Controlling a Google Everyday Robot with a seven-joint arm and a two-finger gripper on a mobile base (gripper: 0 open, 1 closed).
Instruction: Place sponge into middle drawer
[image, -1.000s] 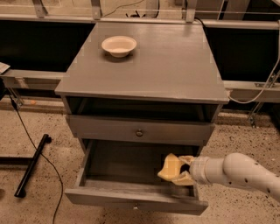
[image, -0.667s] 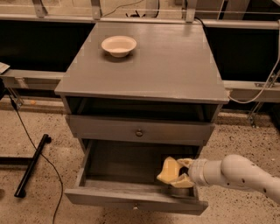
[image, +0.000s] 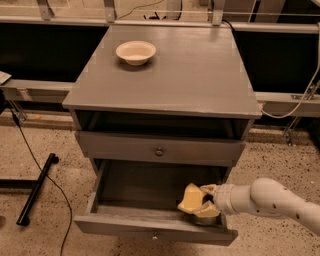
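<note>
The pale yellow sponge (image: 190, 199) is in my gripper (image: 204, 201), low inside the right part of the open middle drawer (image: 150, 225). The drawer is pulled out from the grey cabinet, its plank floor showing. My white arm (image: 270, 200) comes in from the right over the drawer's right wall. My gripper is opening around the sponge, just behind the drawer's front wall.
A round cream bowl (image: 135, 52) stands on the cabinet top (image: 200, 75). Above the open drawer is a shut drawer front with a dark knob (image: 159, 152). A black bar (image: 35, 187) and a cable lie on the speckled floor at the left.
My gripper with the sponge has moved slightly left and down inside the drawer. The drawer and bowl have not moved.
</note>
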